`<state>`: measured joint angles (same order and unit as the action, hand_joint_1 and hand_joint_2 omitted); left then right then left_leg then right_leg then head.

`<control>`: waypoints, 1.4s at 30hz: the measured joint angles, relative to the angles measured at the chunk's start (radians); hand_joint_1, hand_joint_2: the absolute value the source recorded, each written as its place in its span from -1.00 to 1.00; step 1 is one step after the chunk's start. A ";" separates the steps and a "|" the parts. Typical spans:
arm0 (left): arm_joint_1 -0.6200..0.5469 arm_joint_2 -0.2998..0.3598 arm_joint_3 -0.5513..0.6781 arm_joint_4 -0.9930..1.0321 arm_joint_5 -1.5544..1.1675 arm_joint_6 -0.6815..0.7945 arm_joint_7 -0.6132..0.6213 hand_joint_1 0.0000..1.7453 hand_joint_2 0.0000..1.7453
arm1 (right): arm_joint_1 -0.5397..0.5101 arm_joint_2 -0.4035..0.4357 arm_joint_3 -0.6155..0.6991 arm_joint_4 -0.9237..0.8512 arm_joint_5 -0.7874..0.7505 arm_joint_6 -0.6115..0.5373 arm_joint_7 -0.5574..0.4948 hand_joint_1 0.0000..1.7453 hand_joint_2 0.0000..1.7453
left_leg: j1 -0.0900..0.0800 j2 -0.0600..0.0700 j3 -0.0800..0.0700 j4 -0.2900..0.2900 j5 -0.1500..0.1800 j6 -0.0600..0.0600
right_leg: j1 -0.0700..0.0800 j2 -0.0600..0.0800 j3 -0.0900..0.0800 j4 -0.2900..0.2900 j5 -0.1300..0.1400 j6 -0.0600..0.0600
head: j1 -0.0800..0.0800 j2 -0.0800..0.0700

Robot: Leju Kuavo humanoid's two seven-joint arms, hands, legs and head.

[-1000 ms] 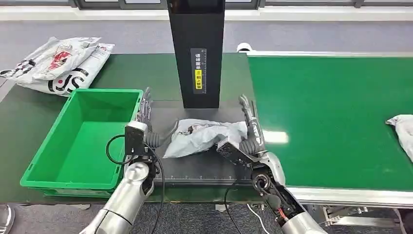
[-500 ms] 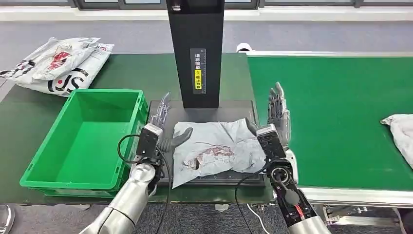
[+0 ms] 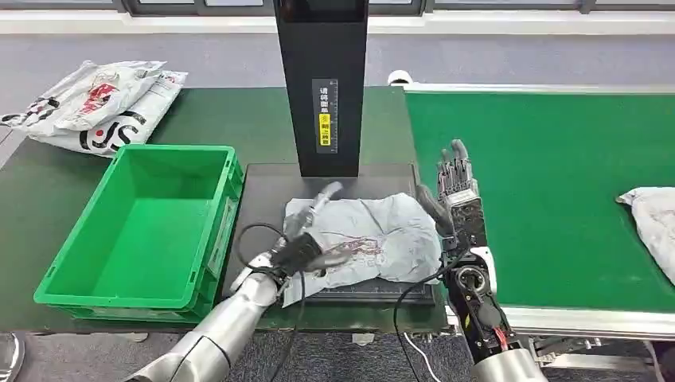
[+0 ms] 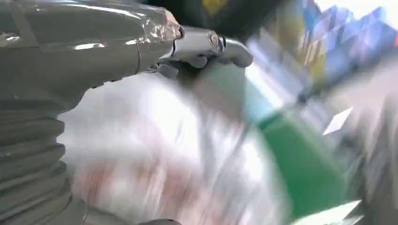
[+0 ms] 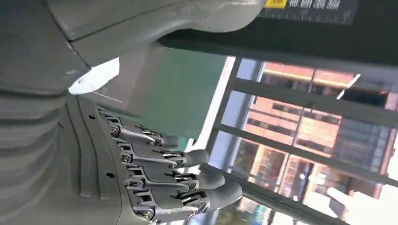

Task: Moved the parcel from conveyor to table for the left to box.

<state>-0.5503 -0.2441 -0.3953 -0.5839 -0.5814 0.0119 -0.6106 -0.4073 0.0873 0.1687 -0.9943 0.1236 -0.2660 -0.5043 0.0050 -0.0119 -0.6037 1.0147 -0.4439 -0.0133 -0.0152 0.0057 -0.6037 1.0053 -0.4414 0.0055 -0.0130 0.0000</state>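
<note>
A crumpled grey parcel (image 3: 382, 235) with red and black print lies flat on the black platform (image 3: 263, 187) under the black column. My left hand (image 3: 306, 248) lies over the parcel's left part with its fingers spread and one finger raised; nothing is gripped. The left wrist view is blurred and has that hand (image 4: 70, 70) above the pale parcel (image 4: 164, 154). My right hand (image 3: 455, 191) stands upright just off the parcel's right edge, fingers straight and apart, holding nothing. In the right wrist view the right hand (image 5: 155, 173) also holds nothing.
An empty green bin (image 3: 60, 274) stands left of the platform. A black column (image 3: 321, 87) rises behind the parcel. Several bagged parcels (image 3: 95, 103) are piled at the back left. The green conveyor belt (image 3: 557, 159) runs on the right, carrying another grey parcel (image 3: 649, 219).
My left hand has swung right from beside the bin onto the parcel's left part. The right hand has stayed upright beside the parcel. The parcel on the conveyor has drifted slightly left.
</note>
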 measured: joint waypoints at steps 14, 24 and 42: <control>-0.080 -0.026 -0.279 0.204 -0.267 -0.166 0.233 1.00 1.00 | -0.050 0.013 -0.044 0.113 0.076 0.032 0.034 -1.00 1.00 | 0.000 -0.003 0.006 -0.001 -0.001 0.002 | 0.001 -0.004 0.009 0.000 -0.003 0.003 | 0.000 0.000; -0.105 -0.018 -0.304 0.219 -0.289 -0.055 0.267 1.00 1.00 | -0.041 0.015 -0.052 0.116 0.086 0.041 0.051 -1.00 1.00 | 0.000 -0.004 0.013 -0.001 -0.001 0.002 | 0.000 -0.004 0.016 -0.001 -0.003 0.003 | 0.000 0.000; -0.060 -0.009 -0.161 0.123 -0.138 0.336 0.194 1.00 1.00 | 0.027 0.021 -0.060 0.072 0.098 0.029 0.054 -1.00 1.00 | 0.000 -0.002 0.005 -0.001 -0.001 0.001 | 0.000 -0.001 0.006 0.000 -0.002 0.002 | 0.000 0.000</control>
<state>-0.6099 -0.2533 -0.5562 -0.4612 -0.7198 0.3483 -0.4170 -0.3807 0.1080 0.1087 -0.9224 0.2213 -0.2373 -0.4505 0.0052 -0.0136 -0.5987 1.0139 -0.4445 -0.0124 -0.0151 0.0047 -0.5973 1.0051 -0.4435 0.0076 -0.0126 0.0000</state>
